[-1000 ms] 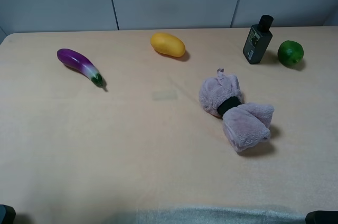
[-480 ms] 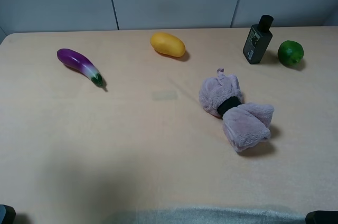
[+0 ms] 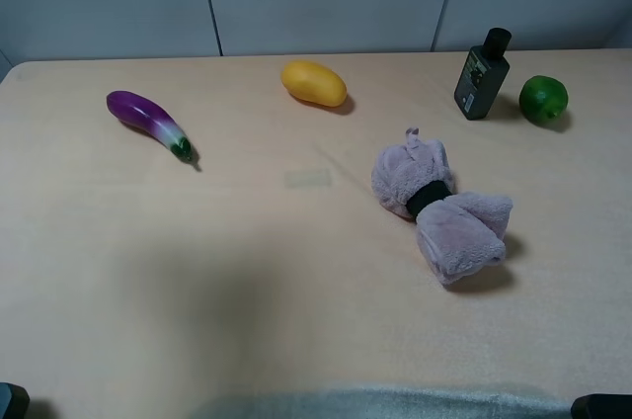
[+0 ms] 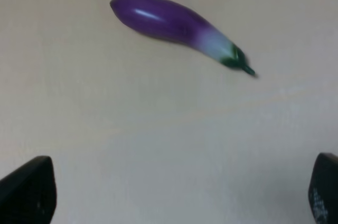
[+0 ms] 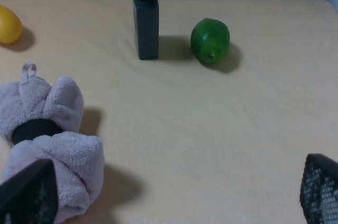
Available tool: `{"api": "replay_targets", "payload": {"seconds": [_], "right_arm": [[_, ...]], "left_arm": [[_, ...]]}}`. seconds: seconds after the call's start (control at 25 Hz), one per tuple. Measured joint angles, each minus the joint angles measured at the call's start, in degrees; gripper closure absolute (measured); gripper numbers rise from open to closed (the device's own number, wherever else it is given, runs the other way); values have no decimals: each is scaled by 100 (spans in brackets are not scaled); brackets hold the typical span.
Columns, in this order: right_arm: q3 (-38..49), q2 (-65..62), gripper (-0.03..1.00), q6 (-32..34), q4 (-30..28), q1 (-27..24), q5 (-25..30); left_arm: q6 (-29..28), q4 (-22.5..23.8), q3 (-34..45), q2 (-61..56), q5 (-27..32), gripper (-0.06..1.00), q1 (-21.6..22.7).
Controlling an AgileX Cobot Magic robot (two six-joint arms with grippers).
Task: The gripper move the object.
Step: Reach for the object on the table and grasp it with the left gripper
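Exterior high: eggplant (image 3: 148, 123) lies flat on the table (image 3: 247, 281), well left of the yellow fruit (image 3: 313, 83) and a bit nearer the camera. Bottle (image 3: 482, 74), lime (image 3: 543, 99) and pink towel bundle (image 3: 439, 209) are all right of the yellow fruit.

Left wrist: left gripper (image 4: 177, 195) spread wide, holding nothing. Eggplant is ahead of it, well apart from both fingers.

Right wrist: right gripper (image 5: 174, 192) spread wide, empty. Towel bundle is just beside one finger.

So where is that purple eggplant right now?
In the high view, the eggplant lies at the far left of the table, with nothing touching it. The yellow fruit is its nearest neighbour, off to the right.
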Motion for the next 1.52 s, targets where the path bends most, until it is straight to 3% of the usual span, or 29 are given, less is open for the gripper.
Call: {"api": "replay_targets", "payload": {"seconds": [0.48, 1.0, 1.52], "right_arm": [[0, 0, 28, 0, 0, 0, 0], [0, 0, 28, 2, 0, 0, 0], [0, 0, 28, 2, 0, 0, 0]], "left_arm": [[-1397, 505, -168, 1341, -384, 1, 0], [-2798, 541, -168, 2867, -1312, 3, 0], [-3796, 535, -173, 4133, -2515, 3, -5]]}}
